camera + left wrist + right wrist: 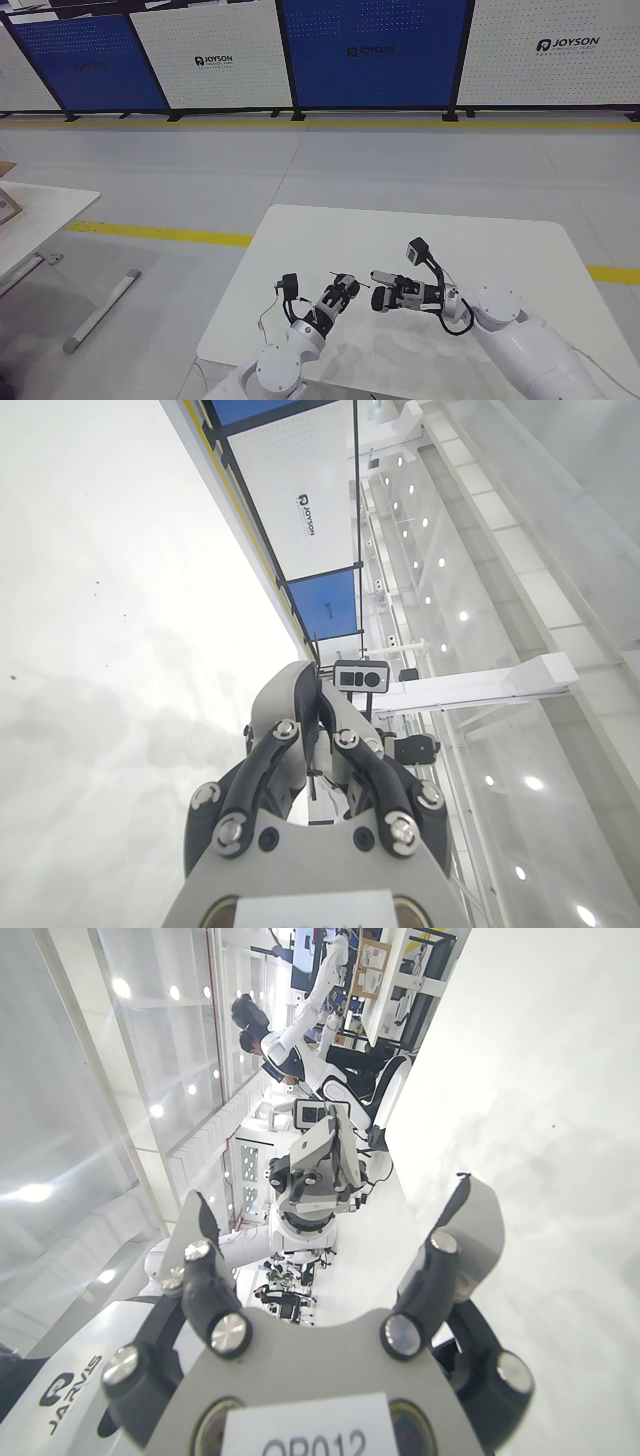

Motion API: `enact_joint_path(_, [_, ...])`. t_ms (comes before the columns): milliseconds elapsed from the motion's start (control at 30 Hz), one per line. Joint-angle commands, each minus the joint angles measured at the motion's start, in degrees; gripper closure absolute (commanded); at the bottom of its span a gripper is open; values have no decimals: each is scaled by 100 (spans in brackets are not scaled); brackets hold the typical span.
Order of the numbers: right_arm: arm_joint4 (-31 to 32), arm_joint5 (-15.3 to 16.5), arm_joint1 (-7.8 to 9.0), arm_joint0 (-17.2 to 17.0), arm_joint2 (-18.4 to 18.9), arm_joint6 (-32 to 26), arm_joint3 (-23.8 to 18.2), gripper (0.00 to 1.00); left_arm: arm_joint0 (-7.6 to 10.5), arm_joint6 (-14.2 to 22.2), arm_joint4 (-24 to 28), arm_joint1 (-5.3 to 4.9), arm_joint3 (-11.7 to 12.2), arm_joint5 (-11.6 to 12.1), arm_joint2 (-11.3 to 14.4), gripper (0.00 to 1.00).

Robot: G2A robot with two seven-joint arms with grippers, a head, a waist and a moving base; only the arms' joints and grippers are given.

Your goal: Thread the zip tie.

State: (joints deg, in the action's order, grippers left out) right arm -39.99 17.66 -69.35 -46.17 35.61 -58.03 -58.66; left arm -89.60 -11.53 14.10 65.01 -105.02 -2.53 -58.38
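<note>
A thin black zip tie [316, 646] sticks out past the tips of my left gripper [314, 680], which is shut on it. In the top view the left gripper [349, 288] hangs well above the front middle of the white table [450, 235], pointing toward the right gripper [377, 277] a short gap away. My right gripper [330, 1184] stands open with nothing between its fingers [200, 1220], and it faces the left gripper [334, 1143] head-on. The tie runs across the left fingers [306, 695] and sticks out on both sides.
The table's front edge lies close to both arms. Another white table [40, 215] stands off to the far left across the floor. Blue and white panels [375, 50] line the back of the room.
</note>
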Motion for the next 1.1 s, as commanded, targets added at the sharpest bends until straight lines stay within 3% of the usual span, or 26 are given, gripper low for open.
enact_joint_path(0, [19,0,-9,-20,37,-21,3,0,21,16,30,14,19,-30,6,100])
enact_joint_path(100, [16,10,-20,-69,107,-90,21,33,37,28,90,36,29,-52,3,100])
enact_joint_path(133, [9,15,-23,-83,129,-115,25,53,40,36,94,40,29,-57,-3,100])
enact_joint_path(200, [12,21,-29,-106,180,-163,42,61,37,49,99,49,26,-62,-20,100])
enact_joint_path(467, [37,-35,-65,-171,327,-285,63,78,22,79,62,83,33,-79,-58,100])
enact_joint_path(1067, [142,-171,-195,-186,531,-505,257,85,-82,228,-55,140,-26,-43,-145,100])
